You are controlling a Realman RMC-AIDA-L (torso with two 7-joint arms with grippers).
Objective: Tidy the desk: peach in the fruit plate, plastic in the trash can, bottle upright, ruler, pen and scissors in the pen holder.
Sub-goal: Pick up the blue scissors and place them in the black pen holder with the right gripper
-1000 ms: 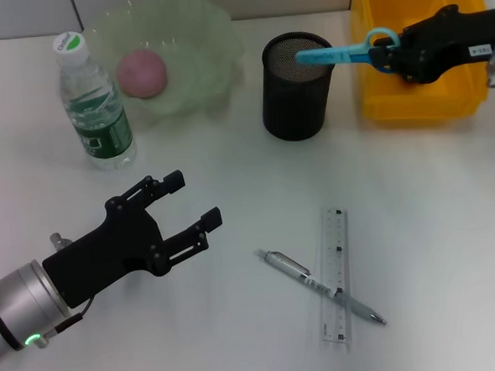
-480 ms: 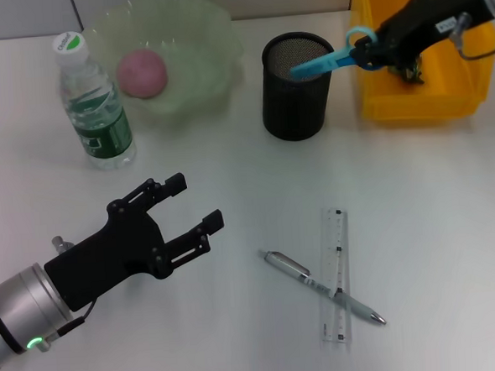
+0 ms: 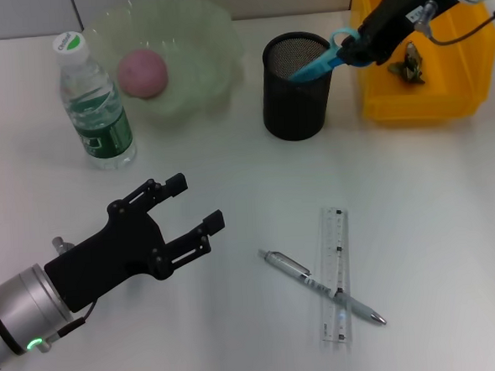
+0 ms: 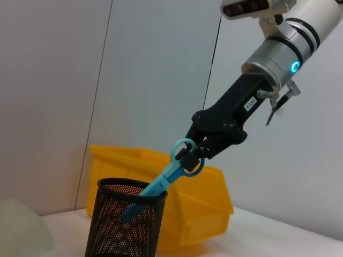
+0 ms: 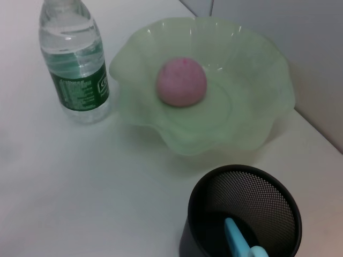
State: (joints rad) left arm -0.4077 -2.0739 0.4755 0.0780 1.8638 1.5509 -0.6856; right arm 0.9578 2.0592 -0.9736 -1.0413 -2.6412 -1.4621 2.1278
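Scissors (image 3: 324, 60) hang tilted from our right pincer (image 3: 358, 48), pinched at the handles, blades inside the pen holder (image 3: 297, 86). Our left pincer (image 3: 190, 204) hovers spread above the surface (image 3: 230, 178).

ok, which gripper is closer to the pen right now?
Left. The left gripper hovers open over the desk just beside the pen, which lies across the ruler. The right gripper is far back, holding the scissors in the pen holder.
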